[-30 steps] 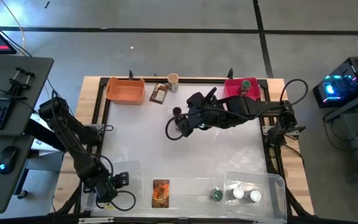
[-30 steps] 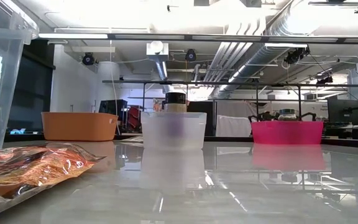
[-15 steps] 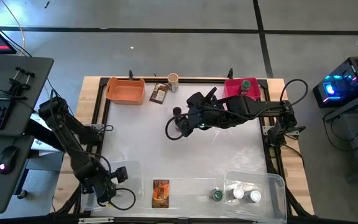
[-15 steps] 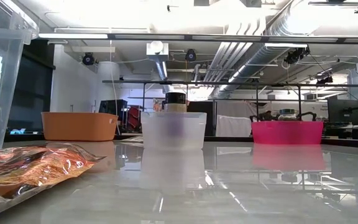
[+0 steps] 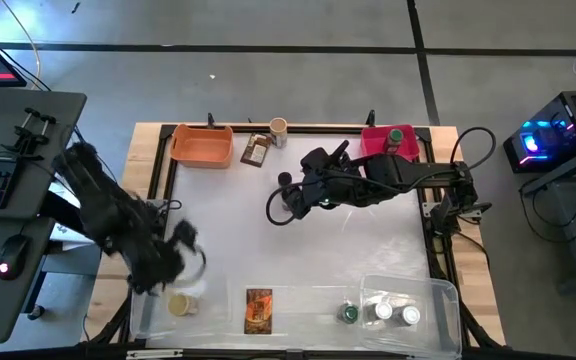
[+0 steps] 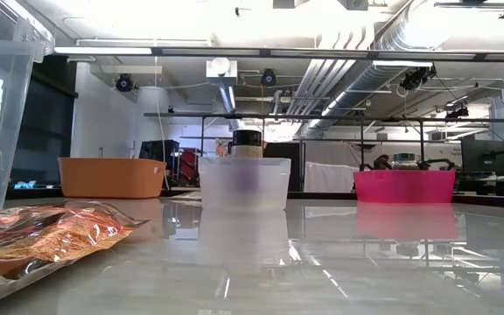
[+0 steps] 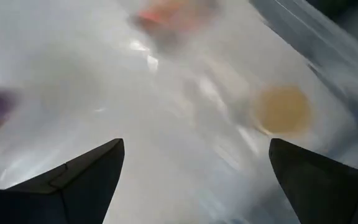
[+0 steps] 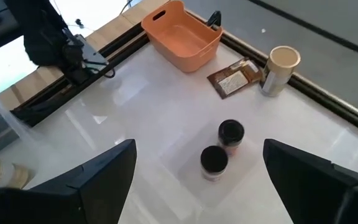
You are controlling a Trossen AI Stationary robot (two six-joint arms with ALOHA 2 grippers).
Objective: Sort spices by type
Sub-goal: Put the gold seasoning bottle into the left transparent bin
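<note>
Table's near-left corner: blurred left tool [image 5: 183, 262] above tan-capped jar [image 5: 179, 305].

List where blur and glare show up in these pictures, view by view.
High view: the left arm is smeared by motion; the right arm is sharp. Left wrist view: everything is streaked, with a tan-capped jar reduced to a soft disc. Low view: bright ceiling lights wash out the top and reflect off the glossy table. Right wrist view: mostly sharp, with mild glare on the tabletop.
</note>
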